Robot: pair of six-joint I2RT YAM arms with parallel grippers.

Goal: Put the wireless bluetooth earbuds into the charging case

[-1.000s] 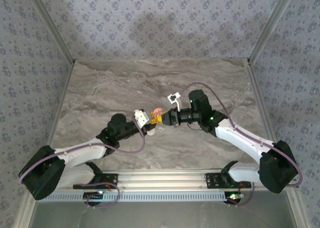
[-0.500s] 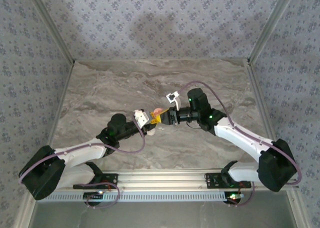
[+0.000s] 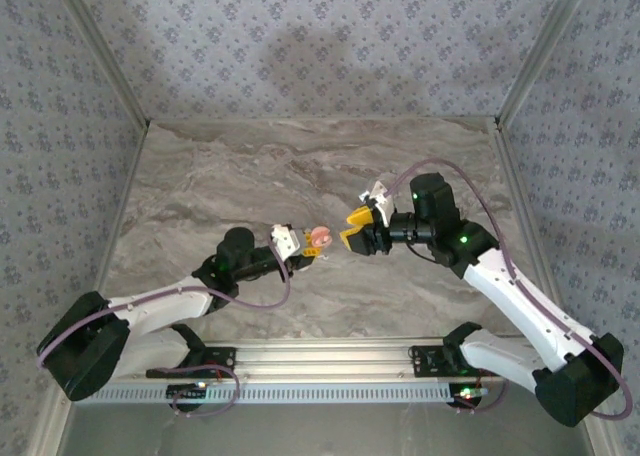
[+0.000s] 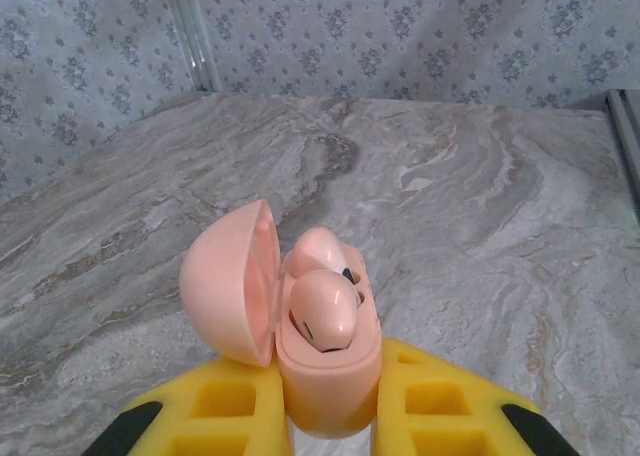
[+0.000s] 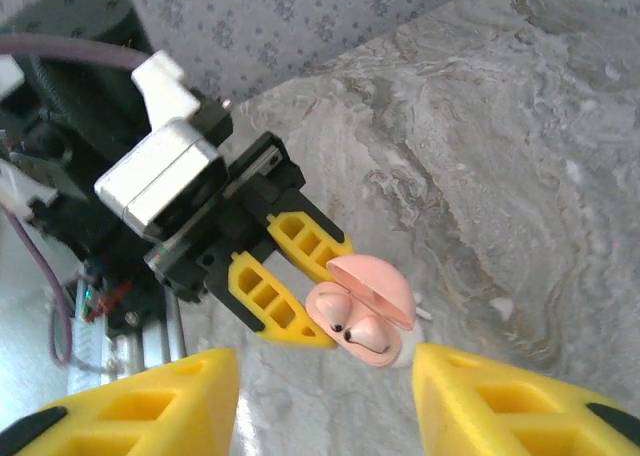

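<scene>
A pink charging case point(image 4: 330, 376) is held upright between the yellow fingers of my left gripper point(image 4: 330, 416), which is shut on it. Its lid point(image 4: 235, 281) hangs open to the left. Two glossy pink earbuds point(image 4: 325, 311) sit side by side in its sockets. In the top view the case point(image 3: 318, 238) is just above the table's middle, in front of the left gripper point(image 3: 303, 256). My right gripper point(image 3: 350, 229) stands open a short way to the right of the case, touching nothing. From the right wrist, the case point(image 5: 365, 321) and its earbuds point(image 5: 365, 336) lie beyond my spread right fingertips point(image 5: 200, 386).
The marble table point(image 3: 200, 176) is walled by patterned panels on three sides. A few small white bits point(image 5: 500, 306) lie on the table beside the case. An aluminium rail point(image 3: 330, 356) runs along the near edge between the arm bases.
My right gripper has pulled back to the right, away from the case, and now stands open. The left gripper has kept hold of the case, which now sits a little lower.
</scene>
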